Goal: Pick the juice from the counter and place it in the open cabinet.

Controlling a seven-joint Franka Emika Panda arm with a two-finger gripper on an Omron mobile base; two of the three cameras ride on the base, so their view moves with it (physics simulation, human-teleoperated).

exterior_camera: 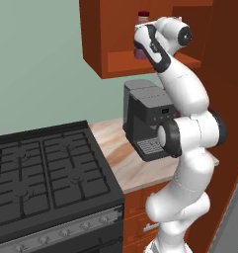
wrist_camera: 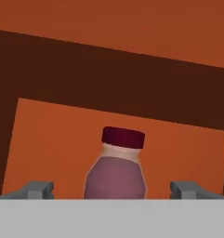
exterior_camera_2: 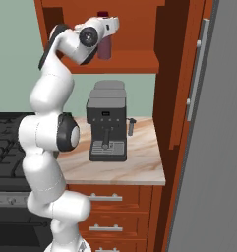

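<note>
No legible text, labels, brands, numbers or signs anywhere.

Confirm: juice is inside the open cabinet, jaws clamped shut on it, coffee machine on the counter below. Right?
One thing is off: the jaws are not clamped on it. In the hand view the fingertips stand wide apart, with clear gaps either side of the juice. The rest holds: the juice is inside the open cabinet, and the coffee machine sits on the counter below.

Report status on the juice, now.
Gripper open, fingers either side of juice. Juice upright inside open cabinet. Nothing in the way.
</note>
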